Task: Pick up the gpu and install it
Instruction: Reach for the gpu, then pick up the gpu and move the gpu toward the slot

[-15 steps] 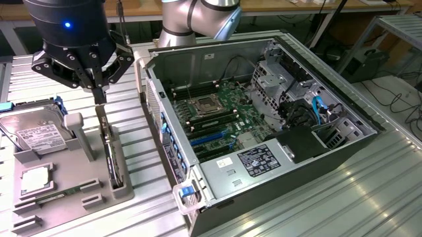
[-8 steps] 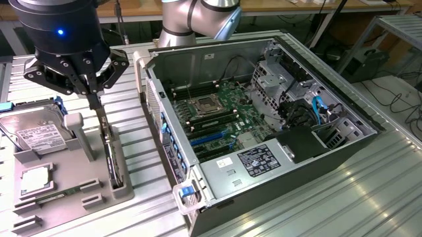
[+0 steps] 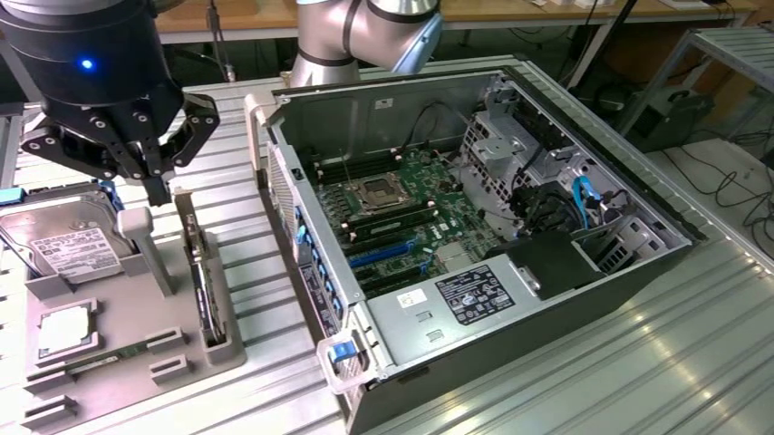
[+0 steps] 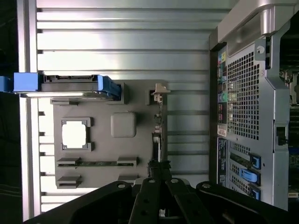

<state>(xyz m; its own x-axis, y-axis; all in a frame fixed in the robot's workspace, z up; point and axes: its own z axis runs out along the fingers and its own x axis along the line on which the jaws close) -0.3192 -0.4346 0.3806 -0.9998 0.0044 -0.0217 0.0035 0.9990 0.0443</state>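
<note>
Gripper: the black gripper (image 3: 155, 186) hangs over the grey holder tray (image 3: 133, 317) at the exterior view's left; its fingers are pressed together with nothing between them
Wrist look: from the wrist camera the closed gripper (image 4: 159, 167) lines up over one end of the gpu (image 4: 159, 133), the end away from its silver bracket; I cannot tell whether the tips touch the card
Gpu: the gpu (image 3: 206, 281) stands on edge in a long slot of the tray, along the side nearest the computer case (image 3: 296, 172); not lifted, not in the case
Tray: on the wrist camera the tray (image 4: 103, 154) shows the card as a thin strip
Other parts on tray: a hard drive (image 3: 67, 237) with a white label leans upright at the far side from the gpu; its blue-framed edge (image 4: 65, 86) shows from above; a square processor (image 3: 67, 328) (image 4: 74, 134) lies flat; a narrow memory stick (image 3: 115, 355) (image 4: 96, 163) sits in its clips
Case: lying open on the ribbed metal table (image 3: 629, 362) (image 4: 121, 42), motherboard (image 3: 405, 204) facing up; its perforated rear panel (image 4: 243, 93) is just beside the tray
</note>
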